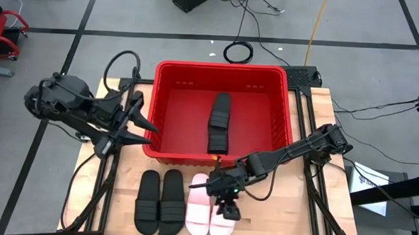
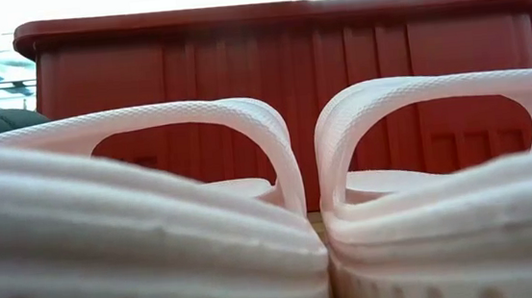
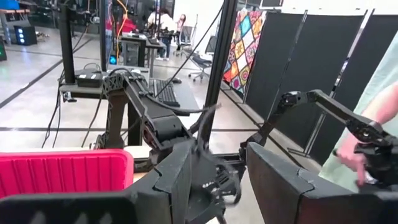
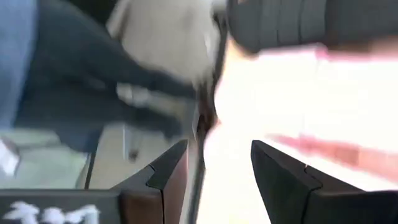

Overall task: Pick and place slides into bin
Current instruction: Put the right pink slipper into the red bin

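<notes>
Slides look light, soft foam with a ribbed arched strap, the best place to pinch; soles may flex. Two pale pink slides [image 1: 210, 206] lie on the counter [image 1: 311, 214] right under the right pincer [image 1: 223, 199], whose fingers stand apart. Two black slides [image 1: 160, 202] lie just beside them; another pair sits inside the red bin [image 1: 160, 108] beyond. The bin's near wall must be cleared. The left pincer [image 1: 139, 131] waits, fingers apart, beside the bin.

Overhead looks straight down; low view level — both share bin [image 1: 222, 79].
</notes>
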`<control>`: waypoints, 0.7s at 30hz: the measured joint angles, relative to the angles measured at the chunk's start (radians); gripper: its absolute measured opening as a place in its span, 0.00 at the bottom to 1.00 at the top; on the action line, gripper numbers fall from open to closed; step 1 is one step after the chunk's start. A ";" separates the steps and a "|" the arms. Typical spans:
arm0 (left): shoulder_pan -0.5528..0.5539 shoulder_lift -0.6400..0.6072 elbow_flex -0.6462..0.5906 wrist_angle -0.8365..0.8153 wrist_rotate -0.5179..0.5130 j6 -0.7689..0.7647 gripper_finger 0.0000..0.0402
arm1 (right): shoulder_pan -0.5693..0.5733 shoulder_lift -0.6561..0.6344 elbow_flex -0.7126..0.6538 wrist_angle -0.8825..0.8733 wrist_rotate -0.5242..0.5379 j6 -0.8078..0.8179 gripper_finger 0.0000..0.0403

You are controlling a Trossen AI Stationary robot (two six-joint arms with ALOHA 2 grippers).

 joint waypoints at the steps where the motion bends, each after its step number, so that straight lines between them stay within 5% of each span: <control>1: 0.000 -0.005 0.000 -0.001 0.000 0.000 0.38 | 0.000 0.000 0.000 -0.049 -0.006 -0.004 0.41; 5: 0.000 -0.019 0.000 0.000 -0.001 0.001 0.38 | 0.009 0.004 -0.025 -0.140 0.013 -0.053 0.41; 13: 0.000 -0.018 0.000 0.000 -0.001 0.000 0.38 | 0.000 0.008 -0.235 0.051 0.075 -0.010 0.41; 21: 0.000 -0.018 0.000 0.000 -0.001 0.004 0.38 | 0.006 0.007 -0.390 0.262 -0.035 0.073 0.41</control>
